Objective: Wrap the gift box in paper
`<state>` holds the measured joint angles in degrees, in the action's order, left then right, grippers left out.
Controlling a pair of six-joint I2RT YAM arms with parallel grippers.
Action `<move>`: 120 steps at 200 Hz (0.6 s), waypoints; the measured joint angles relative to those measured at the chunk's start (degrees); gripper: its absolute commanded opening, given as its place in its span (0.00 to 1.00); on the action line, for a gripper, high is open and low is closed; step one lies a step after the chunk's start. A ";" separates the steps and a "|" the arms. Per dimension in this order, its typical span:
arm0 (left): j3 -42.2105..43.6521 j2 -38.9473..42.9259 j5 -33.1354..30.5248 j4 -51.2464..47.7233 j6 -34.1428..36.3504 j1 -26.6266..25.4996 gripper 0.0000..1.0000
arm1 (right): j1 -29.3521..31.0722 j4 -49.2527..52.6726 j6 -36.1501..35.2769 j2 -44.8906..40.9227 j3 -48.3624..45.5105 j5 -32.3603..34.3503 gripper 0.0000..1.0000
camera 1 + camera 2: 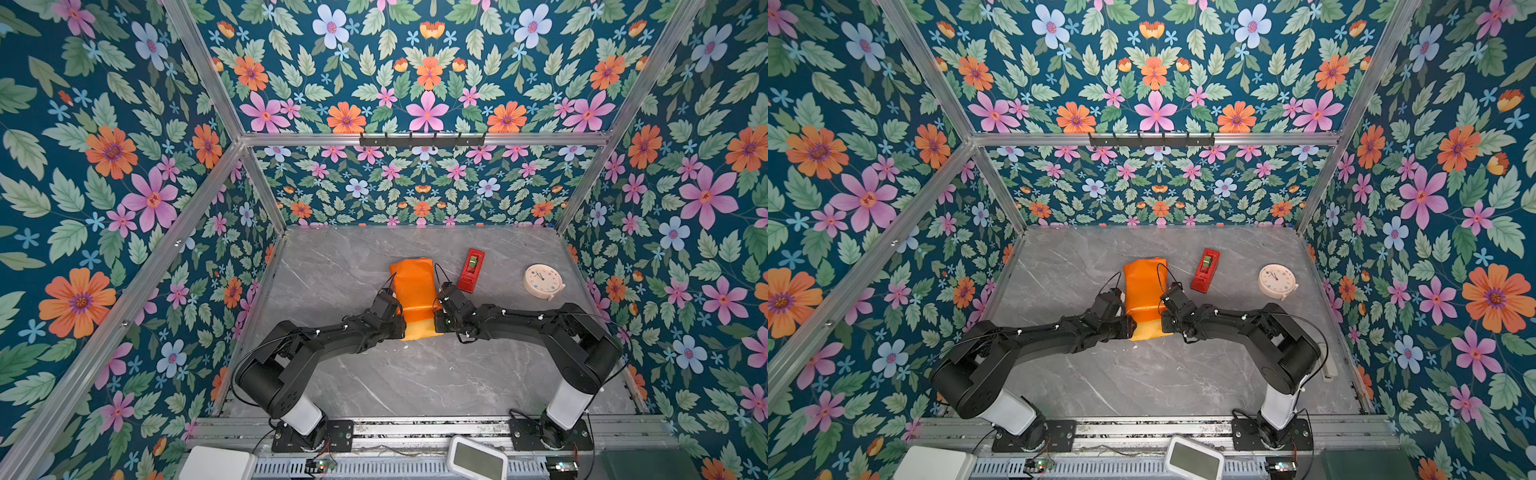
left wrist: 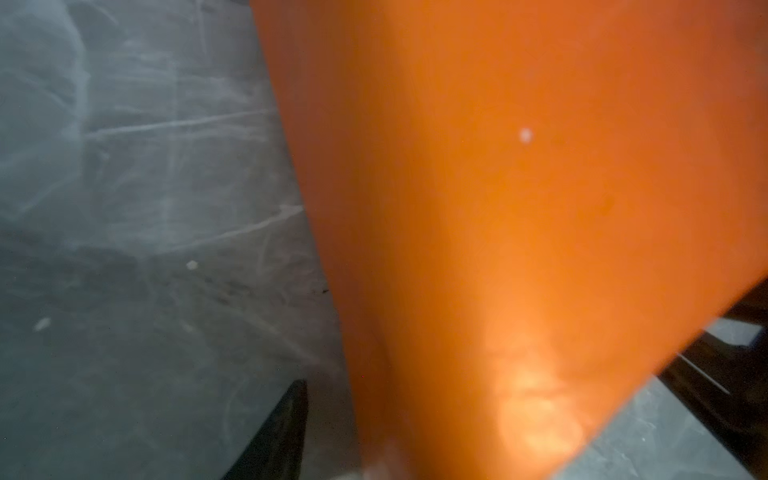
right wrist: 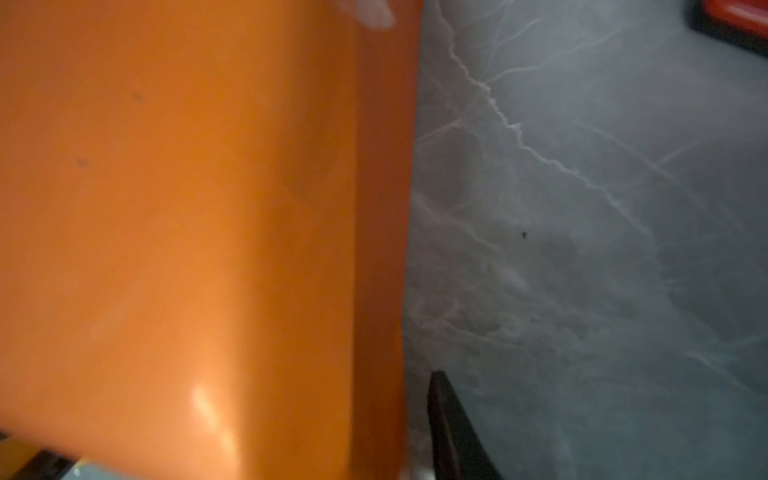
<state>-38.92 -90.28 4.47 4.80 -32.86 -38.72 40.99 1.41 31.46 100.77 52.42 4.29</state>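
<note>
One paper [image 1: 413, 286] lies mid bench [image 1: 374, 374]; one tape dispenser [image 1: 471, 270] and one clock [image 1: 542, 281] sit nearer its right edge. The left gripper [image 1: 395, 321] and right gripper [image 1: 439, 318] flank the paper; I cannot tell whether they pinch it.

Glossy orange wrapping paper [image 1: 413, 286] on smooth grey marble-veined tabletop [image 1: 415, 382]
Yellow underside looks duller; narrow red tape dispenser [image 1: 471, 271] looks plastic.

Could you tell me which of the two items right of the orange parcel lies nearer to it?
The narrow red tape dispenser, right of the glossy orange paper; the round cream clock lies farther right.
</note>
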 measured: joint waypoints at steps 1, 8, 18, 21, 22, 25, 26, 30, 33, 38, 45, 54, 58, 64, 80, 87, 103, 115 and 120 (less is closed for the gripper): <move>-0.02 0.02 0.00 -0.13 0.00 0.00 0.42 | 0.00 0.00 -0.02 0.00 0.00 0.00 0.24; -0.17 0.02 -0.02 -0.66 0.00 0.00 0.38 | 0.00 0.04 -0.02 0.00 0.02 0.22 0.24; -0.35 0.02 -0.17 -1.40 0.00 0.00 0.33 | 0.00 0.07 -0.02 0.00 0.02 0.33 0.23; -0.37 0.00 -0.28 -1.55 0.02 0.00 0.31 | 0.00 0.07 -0.02 0.00 0.02 0.35 0.23; -0.39 0.00 -0.33 -1.62 0.00 0.00 0.31 | 0.00 0.07 -0.02 0.00 0.02 0.37 0.23; -0.46 -0.04 -0.46 -1.77 0.00 0.00 0.29 | 0.00 0.09 -0.02 0.00 0.02 0.37 0.22; -0.48 -0.07 -0.50 -1.84 0.00 0.00 0.29 | 0.00 0.09 -0.02 0.00 0.02 0.37 0.22; -0.55 -0.22 -0.57 -1.86 0.00 0.00 0.28 | 0.00 0.11 -0.04 0.00 0.04 0.39 0.22; -0.63 -0.31 -0.66 -1.88 0.00 0.00 0.26 | 0.00 0.15 -0.04 0.00 0.09 0.37 0.21; -0.79 -0.63 -0.79 -1.90 0.00 0.00 0.24 | 0.00 0.22 -0.07 0.00 0.15 0.39 0.21; -1.09 -1.14 -0.94 -1.99 0.00 0.00 0.21 | 0.00 0.26 -0.09 0.00 0.24 0.39 0.20; -1.44 -1.75 -0.94 -1.79 0.00 0.00 0.19 | 0.00 0.33 -0.11 0.00 0.39 0.42 0.18; -1.55 -1.99 -0.96 -1.64 0.00 0.00 0.17 | 0.00 0.37 -0.17 0.00 0.46 0.42 0.17; -1.68 -2.29 -1.05 -1.25 0.00 0.00 0.15 | 0.00 0.48 -0.15 0.02 0.66 0.44 0.16; -1.86 -2.84 -1.14 -0.50 -0.07 0.00 0.08 | 0.00 0.57 0.00 0.09 0.98 0.59 0.14; -1.92 -3.02 -1.16 -0.37 -0.17 0.00 0.06 | 0.00 0.74 0.04 0.09 1.07 0.68 0.12; -1.97 -3.26 -1.33 -0.07 -0.26 0.00 0.00 | 0.00 1.16 0.33 0.13 1.22 0.92 0.09; -2.08 -3.48 -1.31 0.20 -0.46 -0.02 0.00 | 0.00 1.38 0.79 0.39 1.44 1.05 0.08; -2.12 -3.58 -1.33 0.35 -0.55 -0.09 0.00 | 0.02 1.44 1.01 0.52 1.55 1.18 0.07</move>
<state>-41.04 -93.86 3.14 5.15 -33.41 -38.81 41.01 2.85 32.47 101.30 53.98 5.48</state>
